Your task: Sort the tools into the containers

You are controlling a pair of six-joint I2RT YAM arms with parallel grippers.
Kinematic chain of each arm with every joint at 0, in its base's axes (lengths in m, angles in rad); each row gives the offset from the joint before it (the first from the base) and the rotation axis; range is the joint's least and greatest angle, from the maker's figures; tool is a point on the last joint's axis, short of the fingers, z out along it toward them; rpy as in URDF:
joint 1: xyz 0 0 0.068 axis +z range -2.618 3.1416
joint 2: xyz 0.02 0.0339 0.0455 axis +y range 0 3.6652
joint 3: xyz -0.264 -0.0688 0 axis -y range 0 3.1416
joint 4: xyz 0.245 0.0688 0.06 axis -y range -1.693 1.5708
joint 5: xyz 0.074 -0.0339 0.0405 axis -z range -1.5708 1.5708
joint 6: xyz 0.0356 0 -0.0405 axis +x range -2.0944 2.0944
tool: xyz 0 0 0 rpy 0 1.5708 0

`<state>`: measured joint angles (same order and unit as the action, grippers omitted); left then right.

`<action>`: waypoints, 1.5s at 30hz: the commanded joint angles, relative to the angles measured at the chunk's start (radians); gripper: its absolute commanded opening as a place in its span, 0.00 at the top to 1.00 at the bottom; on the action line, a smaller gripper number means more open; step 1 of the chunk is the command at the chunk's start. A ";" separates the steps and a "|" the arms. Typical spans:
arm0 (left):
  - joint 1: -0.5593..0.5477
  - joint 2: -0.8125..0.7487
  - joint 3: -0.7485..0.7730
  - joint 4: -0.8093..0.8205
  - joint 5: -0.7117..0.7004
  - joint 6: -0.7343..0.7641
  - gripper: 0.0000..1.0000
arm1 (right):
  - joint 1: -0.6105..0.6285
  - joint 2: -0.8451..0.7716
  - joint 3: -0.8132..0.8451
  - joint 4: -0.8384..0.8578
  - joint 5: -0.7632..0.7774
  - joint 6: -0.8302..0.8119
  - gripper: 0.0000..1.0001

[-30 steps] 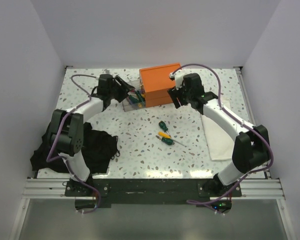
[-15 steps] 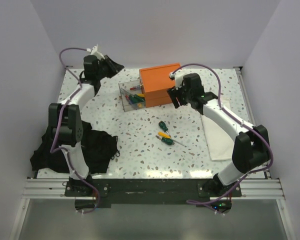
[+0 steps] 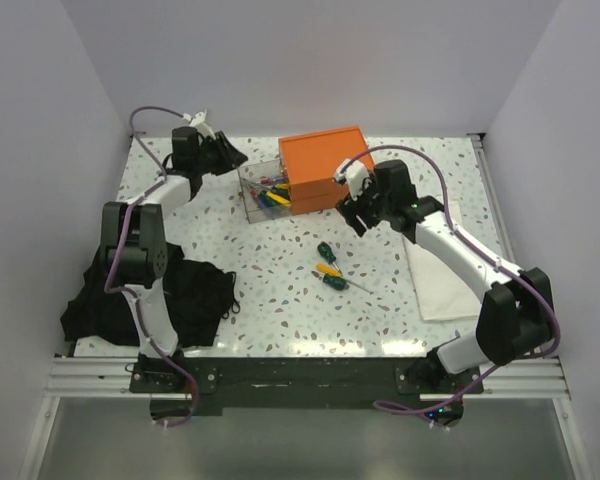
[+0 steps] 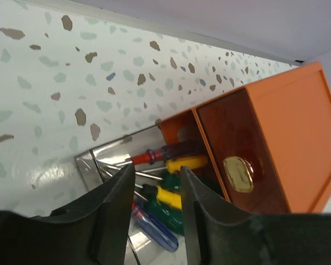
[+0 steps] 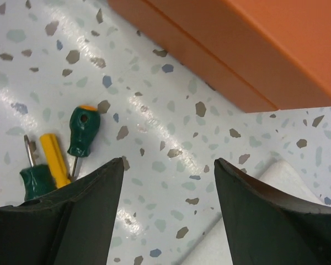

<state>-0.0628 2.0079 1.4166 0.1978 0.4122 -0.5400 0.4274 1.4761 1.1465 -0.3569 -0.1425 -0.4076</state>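
Note:
A clear bin stands against the left end of the orange box and holds several screwdrivers. In the left wrist view, red, yellow, green and blue handles lie in the bin beside the box. My left gripper hovers back left of the bin, open and empty. Three screwdrivers lie mid-table: a stubby green one, a yellow one and a green one. My right gripper is open and empty between the box and these.
A black cloth lies heaped at the near left by the left arm's base. A white folded towel lies on the right under the right arm. White walls close in the back and both sides.
The left gripper lifted off the bin and swung to the back left, leaving the bin and its tools uncovered. The right gripper moved from the box's front face toward the loose screwdrivers.

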 commanded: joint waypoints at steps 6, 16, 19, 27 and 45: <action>0.009 -0.363 -0.215 -0.052 0.040 0.057 0.43 | 0.187 0.009 -0.185 -0.027 -0.011 -0.191 0.31; 0.020 -0.558 -0.386 -0.063 0.019 0.094 0.42 | 0.218 0.081 -0.149 -0.102 0.073 -0.195 0.33; 0.026 -0.561 -0.401 -0.049 0.014 0.086 0.43 | 0.218 0.067 -0.172 -0.157 0.051 -0.206 0.34; 0.027 -0.549 -0.413 -0.021 0.019 0.043 0.44 | 0.234 0.099 -0.231 -0.140 0.064 -0.229 0.40; 0.029 -0.572 -0.439 -0.023 0.000 0.068 0.44 | 0.248 0.035 -0.006 -0.376 -0.058 -0.214 1.00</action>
<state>-0.0414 1.4605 0.9749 0.1402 0.4187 -0.4862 0.6724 1.6135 0.9859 -0.6563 -0.1249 -0.6807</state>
